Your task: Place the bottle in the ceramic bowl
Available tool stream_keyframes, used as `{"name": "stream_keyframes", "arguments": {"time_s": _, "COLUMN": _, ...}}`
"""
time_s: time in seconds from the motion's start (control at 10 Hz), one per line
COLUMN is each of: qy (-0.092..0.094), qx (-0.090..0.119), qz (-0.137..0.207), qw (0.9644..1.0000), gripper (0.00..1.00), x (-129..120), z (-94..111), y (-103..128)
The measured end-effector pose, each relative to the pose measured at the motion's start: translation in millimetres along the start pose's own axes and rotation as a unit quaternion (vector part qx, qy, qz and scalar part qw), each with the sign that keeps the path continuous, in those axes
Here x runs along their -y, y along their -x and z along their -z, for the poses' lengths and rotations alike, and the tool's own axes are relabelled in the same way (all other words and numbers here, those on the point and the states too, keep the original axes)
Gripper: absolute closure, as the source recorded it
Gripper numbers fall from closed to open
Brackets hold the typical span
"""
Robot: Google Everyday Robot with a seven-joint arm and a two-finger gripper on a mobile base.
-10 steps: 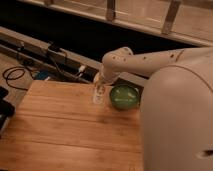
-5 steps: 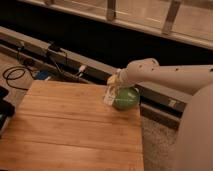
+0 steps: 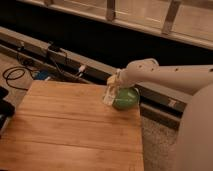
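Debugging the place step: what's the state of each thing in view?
gripper: above the bowl's left rim, at the bottle's top.
bottle: roughly upright at the bowl's left rim, not lying inside.
ceramic bowl: upright, at the far right corner of the table.

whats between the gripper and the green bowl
Only the bottle: in the camera view it is right below the gripper, at the left rim of the ceramic bowl on the wooden table.
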Motion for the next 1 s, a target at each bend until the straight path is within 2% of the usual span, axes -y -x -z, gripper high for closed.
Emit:
{"name": "stream_keyframes", "arguments": {"time_s": 0.1, "qy": 0.002, "qx": 0.009, "qz": -0.004, "qw": 0.9999, "gripper": 1.0, "x": 6, "z": 2, "y": 6}}
{"name": "stream_keyframes", "arguments": {"time_s": 0.4, "qy": -0.026, "qx": 0.022, "qz": -0.003, "qw": 0.9994, "gripper": 1.0, "x": 20, "z": 2, "y": 33}}
{"name": "stream_keyframes", "arguments": {"time_s": 0.6, "qy": -0.063, "qx": 0.03, "qz": -0.016, "qw": 0.9974, "gripper": 1.0, "x": 47, "z": 4, "y": 50}}
{"name": "stream_keyframes", "arguments": {"time_s": 0.7, "qy": -0.084, "qx": 0.026, "qz": -0.019, "qw": 0.996, "gripper": 1.0, "x": 55, "z": -1, "y": 51}}
{"name": "stream_keyframes", "arguments": {"time_s": 0.9, "qy": -0.107, "qx": 0.021, "qz": -0.037, "qw": 0.9934, "gripper": 0.99, "x": 88, "z": -7, "y": 50}}
{"name": "stream_keyframes", "arguments": {"time_s": 1.0, "qy": -0.12, "qx": 0.017, "qz": -0.044, "qw": 0.9916, "gripper": 0.96, "x": 101, "z": -10, "y": 49}}
